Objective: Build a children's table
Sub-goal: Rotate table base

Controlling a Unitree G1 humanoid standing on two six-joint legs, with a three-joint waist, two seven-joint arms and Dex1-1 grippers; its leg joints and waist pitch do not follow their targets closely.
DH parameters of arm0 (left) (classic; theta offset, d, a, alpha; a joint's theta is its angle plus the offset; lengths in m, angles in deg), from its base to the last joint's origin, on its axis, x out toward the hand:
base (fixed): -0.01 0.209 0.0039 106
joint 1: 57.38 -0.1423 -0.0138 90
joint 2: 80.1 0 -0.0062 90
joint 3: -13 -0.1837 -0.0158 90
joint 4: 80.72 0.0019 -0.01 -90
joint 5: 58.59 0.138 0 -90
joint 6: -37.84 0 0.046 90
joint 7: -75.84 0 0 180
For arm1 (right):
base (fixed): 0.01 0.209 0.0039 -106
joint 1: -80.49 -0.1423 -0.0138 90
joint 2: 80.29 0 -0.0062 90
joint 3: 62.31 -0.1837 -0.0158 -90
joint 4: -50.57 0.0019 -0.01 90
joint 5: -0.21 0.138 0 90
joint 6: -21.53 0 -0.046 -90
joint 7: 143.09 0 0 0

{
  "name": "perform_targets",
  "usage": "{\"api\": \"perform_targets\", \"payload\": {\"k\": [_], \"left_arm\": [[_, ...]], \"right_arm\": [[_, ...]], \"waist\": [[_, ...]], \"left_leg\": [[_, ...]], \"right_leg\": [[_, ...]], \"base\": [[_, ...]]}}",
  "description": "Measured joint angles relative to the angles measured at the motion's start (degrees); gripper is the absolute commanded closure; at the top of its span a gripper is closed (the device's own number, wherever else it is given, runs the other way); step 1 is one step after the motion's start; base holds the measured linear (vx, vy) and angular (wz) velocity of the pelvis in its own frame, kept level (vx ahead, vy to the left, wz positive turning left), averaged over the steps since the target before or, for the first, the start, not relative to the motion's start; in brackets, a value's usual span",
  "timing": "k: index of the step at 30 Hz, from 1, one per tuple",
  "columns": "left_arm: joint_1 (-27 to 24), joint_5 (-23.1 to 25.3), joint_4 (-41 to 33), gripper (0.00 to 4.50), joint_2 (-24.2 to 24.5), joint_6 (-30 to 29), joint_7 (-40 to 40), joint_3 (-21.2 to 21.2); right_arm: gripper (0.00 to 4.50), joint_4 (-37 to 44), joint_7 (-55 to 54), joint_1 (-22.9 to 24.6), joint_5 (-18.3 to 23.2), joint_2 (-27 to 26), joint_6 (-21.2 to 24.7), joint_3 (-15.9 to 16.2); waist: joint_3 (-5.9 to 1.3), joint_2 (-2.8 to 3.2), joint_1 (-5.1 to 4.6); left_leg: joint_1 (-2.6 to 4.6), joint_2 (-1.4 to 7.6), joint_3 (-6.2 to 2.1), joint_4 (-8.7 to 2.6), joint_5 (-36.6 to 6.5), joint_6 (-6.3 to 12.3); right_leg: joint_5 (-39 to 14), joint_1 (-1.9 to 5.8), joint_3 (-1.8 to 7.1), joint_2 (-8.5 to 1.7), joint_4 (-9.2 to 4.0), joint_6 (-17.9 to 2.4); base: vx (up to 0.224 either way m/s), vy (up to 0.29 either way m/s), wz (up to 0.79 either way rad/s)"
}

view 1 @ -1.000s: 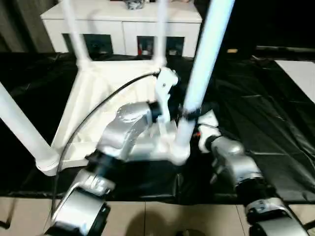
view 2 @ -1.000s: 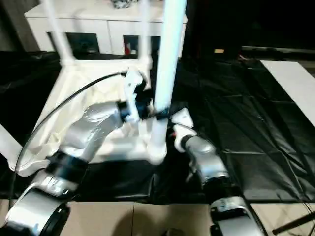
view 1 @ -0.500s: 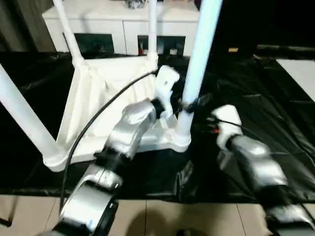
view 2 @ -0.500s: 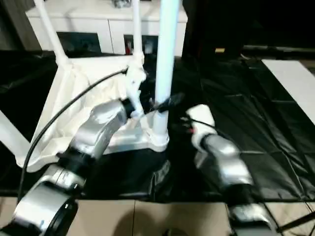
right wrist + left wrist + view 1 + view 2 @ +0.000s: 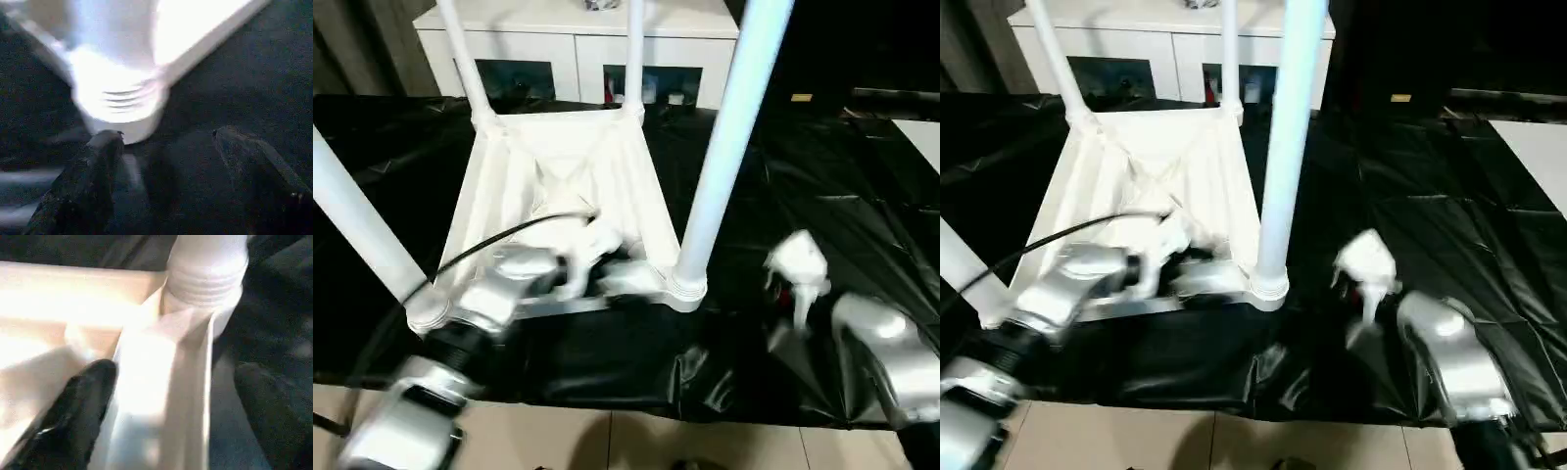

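Observation:
The white tabletop [image 5: 558,166] lies upside down on a black sheet, ribbed side up. A white leg stands in each corner socket; the near-right leg [image 5: 724,147] is the closest to both arms. My left gripper [image 5: 171,416] is low at the tabletop's near rim, just left of that leg's socket [image 5: 205,279]. It is open: one black finger [image 5: 83,416] is inside the rim and the other is outside, over the sheet. My right gripper [image 5: 176,181] hovers open to the right of the same socket [image 5: 117,107], holding nothing.
The black sheet [image 5: 822,166] covers the floor around the table. A white cabinet [image 5: 578,39] with dark glass doors stands behind it. A white panel [image 5: 922,137] lies at the far right. Pale floor tiles [image 5: 636,446] run along the sheet's near edge.
My left gripper dropped from the near-right leg down to the tabletop's near rim. My right arm pulled back to the right, away from that leg. The head camera also shifted.

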Motion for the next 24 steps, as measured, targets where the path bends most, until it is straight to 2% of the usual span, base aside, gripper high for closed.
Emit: {"api": "perform_targets", "payload": {"k": [1, 3, 5, 8, 11, 12, 15, 19, 24], "left_arm": [[0.44, 0.12, 0.23, 0.46, 0.02, 0.04, 0.06, -0.14], [1.05, 0.15, 0.27, 0.84, 0.17, -0.01, 0.46, -0.27], [1.16, 0.11, 0.39, 0.84, 0.29, -0.13, 1.43, -0.27], [1.25, 0.06, 1.71, 1.22, -0.15, -0.33, 3.44, -0.13], [1.26, -0.1, 2.28, 1.4, -0.55, -1.17, 5.53, -0.09], [1.26, -0.1, 2.28, 1.67, -0.82, -1.53, 5.94, -0.1], [1.58, 0.07, 3.31, 1.78, -1.52, -1.56, 5.82, -0.13], [3.1, 1.29, 7.28, 2.25, -3.5, -0.48, 4.07, -0.11], [3.86, 2.45, 8.9, 2.62, -3.98, -0.2, 4.4, -0.24]], "right_arm": [[1.04, 0.33, 0.54, 0.0, 0.0, 0.05, 0.08, 0.41], [1.04, 1.41, 1.35, 0.02, -0.01, 0.27, 0.33, 0.91], [1.04, 2.22, 1.61, 0.02, 0.0, 0.66, 0.49, 1.07], [1.04, 2.68, 1.61, 0.06, 0.01, 1.25, 1.56, 1.09], [1.04, 3.5, 1.6, 0.03, -0.03, 1.66, 2.18, 1.09], [1.04, 3.49, 1.58, 0.03, -0.07, 1.69, 2.4, 1.1], [1.04, 3.49, 1.54, 0.03, -0.13, 1.69, 2.61, 1.22], [1.04, 3.5, 1.54, -0.06, -0.18, 1.76, 2.84, 1.57], [1.04, 3.71, 1.59, -0.05, -0.23, 2.08, 3.26, 1.65]], "waist": [[0.0, 0.01, 0.13], [0.0, 0.02, 0.39], [0.0, 0.02, 0.46], [0.0, 0.03, 0.48], [0.0, 0.02, 0.51], [0.0, 0.02, 0.51], [0.0, 0.02, 0.51], [0.0, 0.02, 0.51], [-0.01, 0.05, 0.44]], "left_leg": [[0.03, -0.01, 0.01, 0.01, 0.0, 0.0], [0.08, -0.02, 0.03, 0.01, 0.0, 0.0], [0.1, -0.02, 0.03, 0.02, 0.0, -0.01], [0.1, -0.03, 0.03, 0.01, 0.0, -0.01], [0.11, -0.02, 0.03, 0.01, 0.0, -0.01], [0.12, -0.03, 0.03, 0.02, 0.0, -0.01], [0.11, -0.03, 0.03, 0.02, 0.0, -0.01], [0.1, -0.03, 0.03, 0.02, 0.0, -0.01], [0.11, -0.02, 0.02, 0.02, 0.0, -0.01]], "right_leg": [[0.0, 0.03, 0.02, -0.01, 0.0, 0.0], [0.0, 0.06, 0.06, -0.02, 0.0, 0.0], [0.0, 0.09, 0.07, -0.02, 0.0, 0.01], [-0.02, 0.09, 0.07, -0.02, 0.0, 0.03], [-0.02, 0.11, 0.06, -0.02, 0.01, 0.03], [-0.02, 0.12, 0.07, -0.02, 0.01, 0.03], [-0.02, 0.11, 0.06, -0.02, 0.01, 0.03], [-0.02, 0.12, 0.06, -0.02, 0.0, 0.03], [0.01, 0.11, 0.05, -0.02, 0.01, -0.01]], "base": [[0.0, 0.0, 0.0], [0.0, 0.0, 0.0], [0.0, 0.0, 0.0], [0.0, 0.0, 0.0], [0.0, 0.0, 0.0], [0.0, 0.0, 0.0], [0.0, 0.0, 0.0], [0.0, 0.0, 0.0], [0.0, 0.0, 0.0]]}}
